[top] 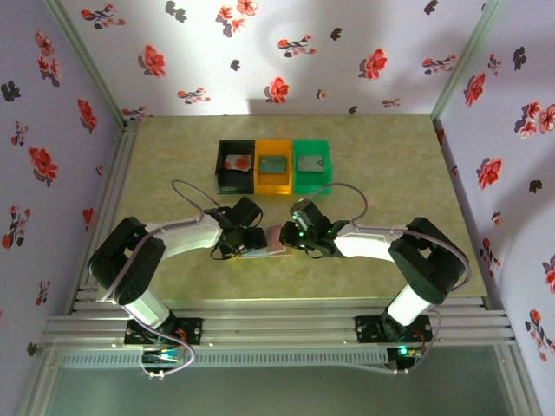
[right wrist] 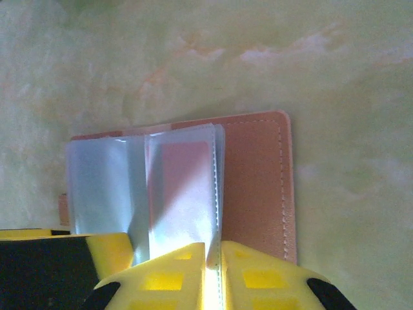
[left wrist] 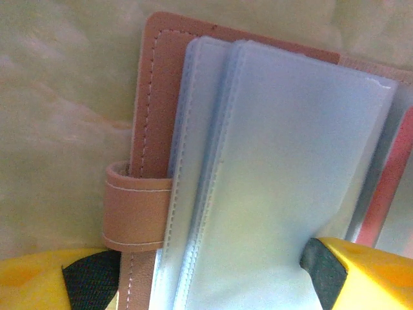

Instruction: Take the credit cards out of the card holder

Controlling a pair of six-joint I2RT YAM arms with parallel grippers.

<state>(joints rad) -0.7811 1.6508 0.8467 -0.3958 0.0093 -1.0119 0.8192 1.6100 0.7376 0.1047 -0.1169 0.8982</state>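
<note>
The card holder [top: 265, 245] lies open on the table between my two grippers, pinkish-tan with pale blue plastic sleeves [left wrist: 284, 168]. My left gripper [left wrist: 201, 274] stands open and straddles it: one fingertip [left wrist: 87, 281] is by the strap loop and the other rests on a sleeve. My right gripper [right wrist: 213, 248] is shut on the stitched edge of one raised sleeve [right wrist: 187, 194]. A pinkish credit card [right wrist: 185, 165] shows through that sleeve, and its edge [left wrist: 389, 190] appears in the left wrist view. From above, the left gripper [top: 247, 240] and right gripper [top: 291, 237] meet over the holder.
Three small bins stand in a row behind the holder: black [top: 220, 166], orange [top: 258, 178] and green [top: 328, 169], each with a card lying in it. Flowered walls close in the table on three sides.
</note>
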